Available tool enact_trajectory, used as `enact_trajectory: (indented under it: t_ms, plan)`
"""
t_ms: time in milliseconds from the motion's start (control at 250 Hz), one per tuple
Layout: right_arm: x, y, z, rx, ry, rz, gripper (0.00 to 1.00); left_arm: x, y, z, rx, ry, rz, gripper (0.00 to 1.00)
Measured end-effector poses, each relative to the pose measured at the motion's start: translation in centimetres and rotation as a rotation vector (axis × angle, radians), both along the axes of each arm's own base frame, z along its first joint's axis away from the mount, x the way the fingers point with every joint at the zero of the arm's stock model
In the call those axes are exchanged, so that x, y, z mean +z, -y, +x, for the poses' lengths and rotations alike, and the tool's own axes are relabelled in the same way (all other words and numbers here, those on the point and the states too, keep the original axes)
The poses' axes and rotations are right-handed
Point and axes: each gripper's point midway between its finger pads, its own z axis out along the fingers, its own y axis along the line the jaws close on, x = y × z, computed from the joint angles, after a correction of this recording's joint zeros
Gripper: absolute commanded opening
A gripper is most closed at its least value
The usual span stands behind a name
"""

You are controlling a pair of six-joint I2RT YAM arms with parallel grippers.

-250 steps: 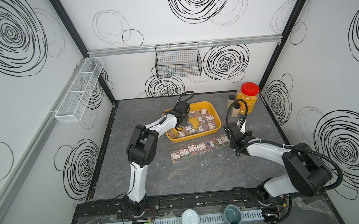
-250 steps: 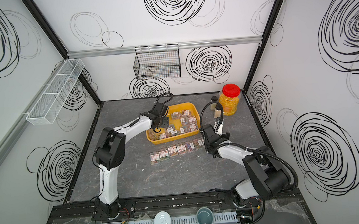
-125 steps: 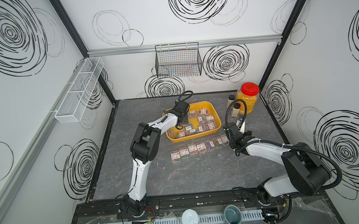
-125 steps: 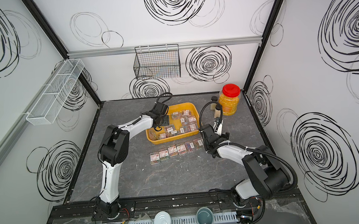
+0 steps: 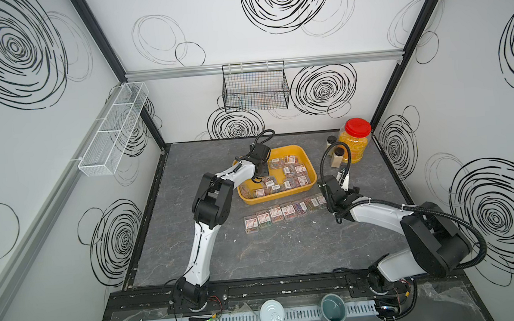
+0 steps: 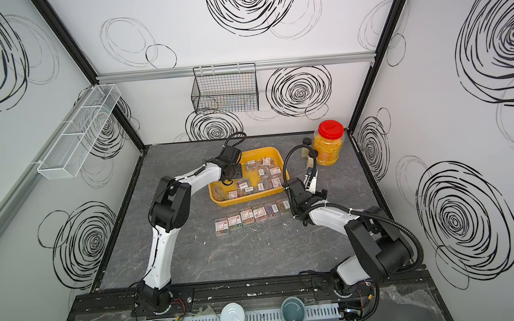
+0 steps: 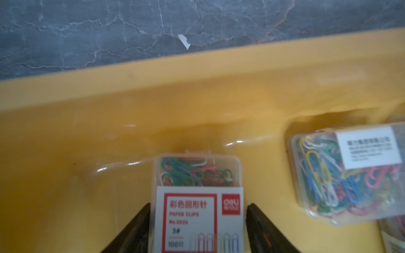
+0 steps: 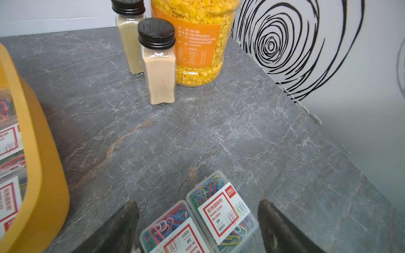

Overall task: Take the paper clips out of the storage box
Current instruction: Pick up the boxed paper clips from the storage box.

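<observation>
One paper-clip case (image 7: 197,175) on the storage box (image 7: 65,153) floor, lower centre of left wrist view, long axis pointing straight out from left pincer (image 7: 198,204) | jaws astride its long sides, clamp uncertain | right pincer (image 8: 197,201) jaws apart above two cases (image 8: 221,210) on the surface (image 8: 219,109)

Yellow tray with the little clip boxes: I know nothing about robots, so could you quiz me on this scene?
1. True or false: the storage box is empty.
2. The jar of yellow kernels has which lid? A red, B black, C blue.
3. Fill in: the jaws of the left gripper stand either side of a clip case inside the ____.
Key: 1 false; 2 A; 3 storage box.
</observation>
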Motion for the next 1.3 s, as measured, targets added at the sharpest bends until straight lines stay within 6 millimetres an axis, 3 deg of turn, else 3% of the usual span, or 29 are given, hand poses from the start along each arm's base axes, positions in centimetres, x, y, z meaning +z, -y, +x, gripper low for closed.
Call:
enact_trajectory:
  t_ms: [164, 483, 843, 971, 1139, 1227, 1299]
  plan:
    - [0.1, 0.0, 0.0, -0.002, 0.002, -0.003, 0.87, 0.1, 0.1, 0.9, 0.011, 0.01, -0.012, 0.74]
    - [-0.1, -0.1, 0.2, -0.005, -0.01, -0.018, 0.87, 0.2, 0.3, 1.6, 0.022, 0.011, -0.023, 0.54]
    - [-0.1, -0.3, 0.2, -0.003, -0.011, -0.029, 0.87, 1.0, 0.6, 0.3, 0.018, 0.002, 0.033, 0.46]
    - [-0.1, -0.3, 0.2, -0.004, -0.01, -0.031, 0.87, 4.6, 1.3, -1.9, -0.004, 0.044, 0.041, 0.46]
    - [0.0, -0.3, 0.2, -0.004, -0.01, -0.032, 0.87, 13.9, 1.3, -6.1, -0.027, 0.188, -0.001, 0.38]
    - [0.0, -0.3, 0.2, -0.004, -0.01, -0.032, 0.87, 18.4, 0.2, -8.2, -0.014, 0.278, -0.036, 0.37]
    - [0.0, -0.3, 0.2, -0.005, -0.009, -0.032, 0.87, 20.2, -1.6, -10.1, 0.017, 0.322, -0.044, 0.38]
